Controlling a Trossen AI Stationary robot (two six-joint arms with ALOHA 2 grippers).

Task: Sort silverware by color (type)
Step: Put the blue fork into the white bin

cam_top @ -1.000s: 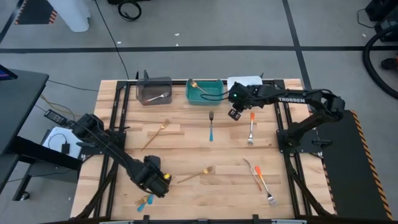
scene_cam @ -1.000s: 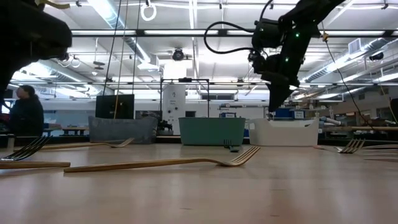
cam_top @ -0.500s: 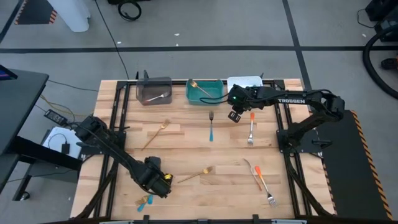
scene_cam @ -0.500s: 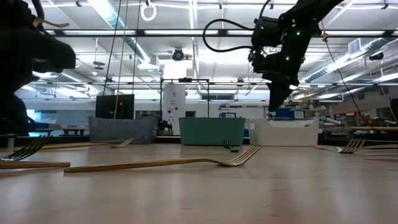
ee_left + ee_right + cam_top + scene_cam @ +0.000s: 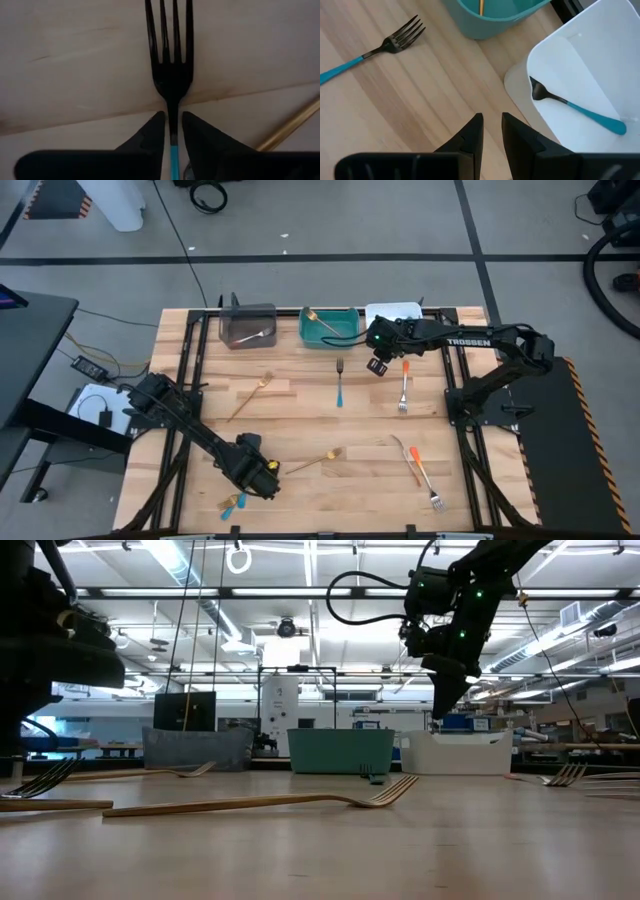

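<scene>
Now blue-handled fork [image 5: 171, 85] neck between left claw [image 5: 171, 131] fingers.
</scene>
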